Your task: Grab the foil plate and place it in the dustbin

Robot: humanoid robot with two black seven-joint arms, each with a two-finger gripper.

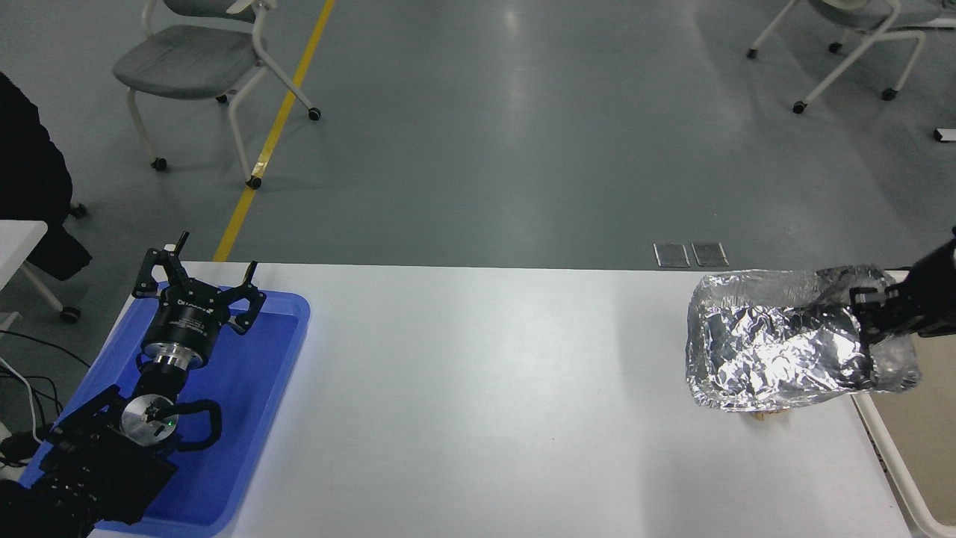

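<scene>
The foil plate (777, 347), a crinkled silver tray, hangs in the air above the table's right end. My right gripper (863, 302) comes in from the right edge and is shut on the plate's right rim. The plate's right end reaches over the cream dustbin (896, 463), which shows only partly at the right edge, below and behind the plate. My left gripper (196, 280) is parked open over the blue tray at the lower left.
A flat blue tray (254, 403) lies at the table's left end under the left arm. A bit of a tan paper wad (765, 415) peeks out under the lifted plate. Chairs stand on the grey floor beyond the table.
</scene>
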